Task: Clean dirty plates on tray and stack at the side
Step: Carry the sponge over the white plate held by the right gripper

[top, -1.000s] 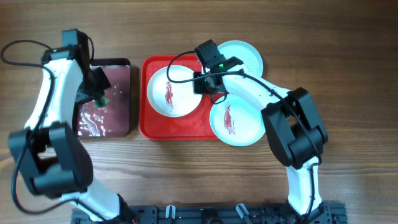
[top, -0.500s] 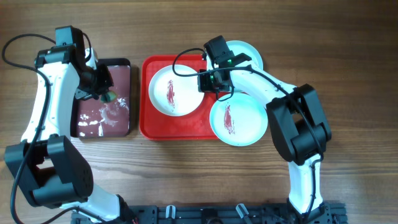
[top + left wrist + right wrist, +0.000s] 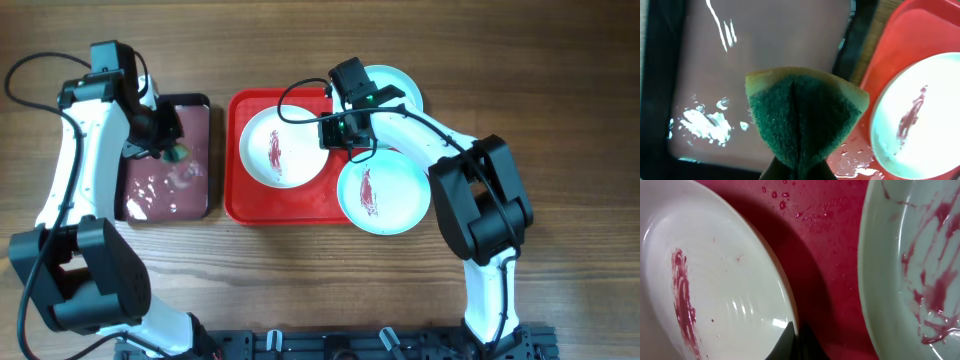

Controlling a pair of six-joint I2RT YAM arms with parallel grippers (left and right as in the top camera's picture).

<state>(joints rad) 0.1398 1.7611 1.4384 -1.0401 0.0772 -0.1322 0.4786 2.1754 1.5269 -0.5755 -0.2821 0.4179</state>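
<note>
A folded green-and-yellow sponge (image 3: 802,117) hangs over a black-rimmed maroon tray (image 3: 190,130), wet with white foam (image 3: 702,122), toward the wooden table's (image 3: 300,290) left edge.

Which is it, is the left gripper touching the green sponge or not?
Touching. The left wrist view shows the left gripper pinching the folded green sponge at its lower end.

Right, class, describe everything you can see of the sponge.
The sponge is a soft pad with a dark green scouring face and a strip of yellow foam showing along its top edge. It is creased down the middle and narrows to a wedge where the left gripper pinches it from below. It hangs over the wet small dark tray, beside the red one; it does not touch the tray.
</note>
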